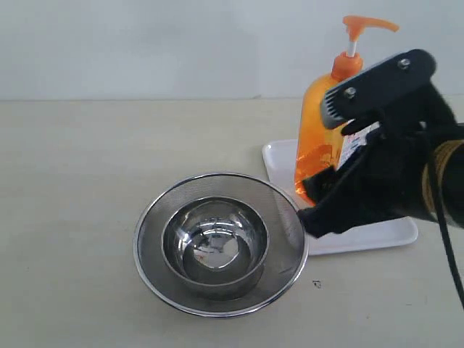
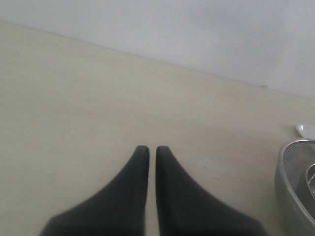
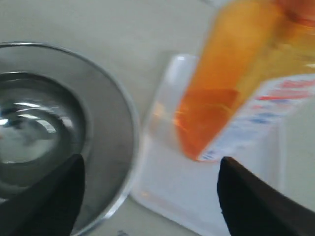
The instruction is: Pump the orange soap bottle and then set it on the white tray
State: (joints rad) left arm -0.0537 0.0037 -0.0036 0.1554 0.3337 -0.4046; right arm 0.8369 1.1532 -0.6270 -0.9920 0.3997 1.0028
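Orange soap bottle (image 1: 319,138) standing upright on the white tray (image 1: 377,235), with the right gripper (image 3: 151,167) spread wide just beside it.
It looks released, so a clean retreat goes straight back, fingers wide, clear of the mesh strainer bowl (image 1: 286,250). The left gripper (image 2: 148,150) is pressed together and holds nothing.

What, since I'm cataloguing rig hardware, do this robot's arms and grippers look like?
The right gripper is matte black, with long flat fingers; the upper one carries two silver screws and a ribbed pad near its tip. A black cable runs along the arm, past a brownish band. The left gripper has two matte black fingers tapering to blunt rounded tips.
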